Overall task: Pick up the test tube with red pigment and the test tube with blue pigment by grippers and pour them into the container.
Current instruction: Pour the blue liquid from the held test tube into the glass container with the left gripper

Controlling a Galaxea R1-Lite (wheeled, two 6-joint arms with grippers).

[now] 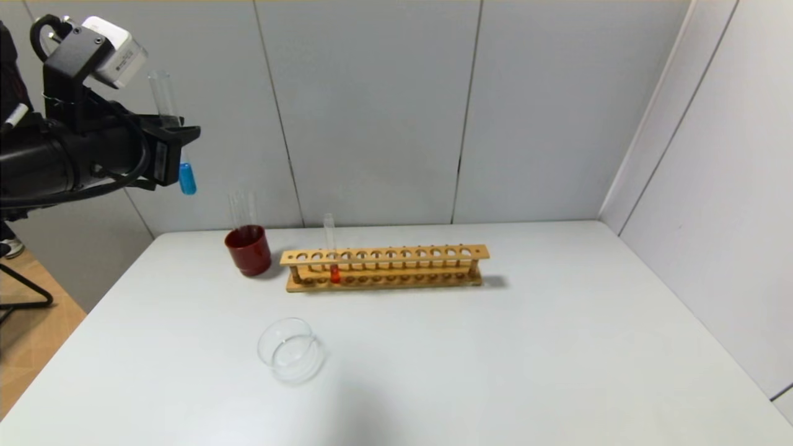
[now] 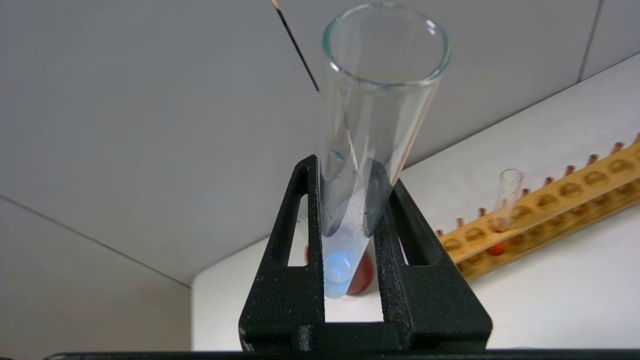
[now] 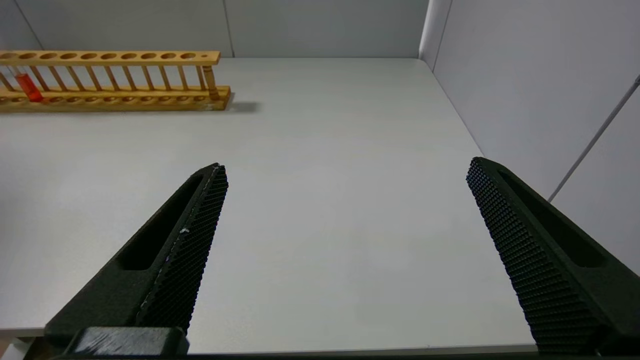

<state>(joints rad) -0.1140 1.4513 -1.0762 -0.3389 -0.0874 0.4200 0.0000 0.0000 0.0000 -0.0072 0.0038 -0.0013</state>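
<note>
Gripper-held blue test tube (image 1: 174,137) near-upright, mouth up

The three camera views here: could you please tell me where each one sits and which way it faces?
Head view: high on the robot, looking down at the white table; left gripper raised at left.
Left wrist view: behind the left gripper, facing its slim clear blue-tipped test tube.
Right wrist view: behind the open right gripper, low over the table.
All share the wooden tube rack holding the red-tipped tube.

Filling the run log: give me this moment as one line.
left end effector: shut on blue test tube, raised | red test tube: in rack | container: empty | right end effector: open, idle
</note>
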